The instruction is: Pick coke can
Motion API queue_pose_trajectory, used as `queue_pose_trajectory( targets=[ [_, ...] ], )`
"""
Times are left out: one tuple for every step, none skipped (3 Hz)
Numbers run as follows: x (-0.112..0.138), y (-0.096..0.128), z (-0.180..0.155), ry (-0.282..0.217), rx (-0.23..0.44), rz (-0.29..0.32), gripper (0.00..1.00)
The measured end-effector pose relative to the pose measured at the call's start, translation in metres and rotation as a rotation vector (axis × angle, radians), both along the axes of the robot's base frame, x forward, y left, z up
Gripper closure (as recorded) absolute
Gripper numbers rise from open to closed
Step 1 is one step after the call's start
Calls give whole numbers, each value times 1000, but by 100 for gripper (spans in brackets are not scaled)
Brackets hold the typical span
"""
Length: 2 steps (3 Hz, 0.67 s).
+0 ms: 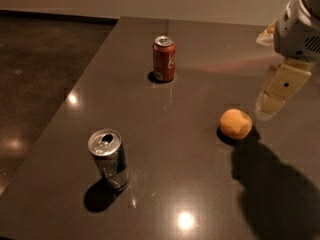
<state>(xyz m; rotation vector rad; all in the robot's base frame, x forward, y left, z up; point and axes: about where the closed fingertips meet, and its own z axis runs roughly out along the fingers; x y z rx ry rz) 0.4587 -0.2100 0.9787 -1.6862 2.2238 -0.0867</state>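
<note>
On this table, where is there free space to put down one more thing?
The widest bare patch of the table lies in the middle, bordered by the coke can, the silver can and the orange. Another lies along the near edge, right of the silver can. The right side is crowded: the pincer hangs there, close by the orange.

Coke can (164, 59): red body, white script, silver top; upright, unheld, far centre-left. Gripper (272, 104): at right edge, well apart from the can.
</note>
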Motion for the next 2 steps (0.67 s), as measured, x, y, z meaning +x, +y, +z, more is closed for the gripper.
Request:
queue_pose_trajectory(
  targets=[
    [36,13,-5,-1,33,-19,0],
    [85,34,-18,-1,110,-55,0]
  ],
)
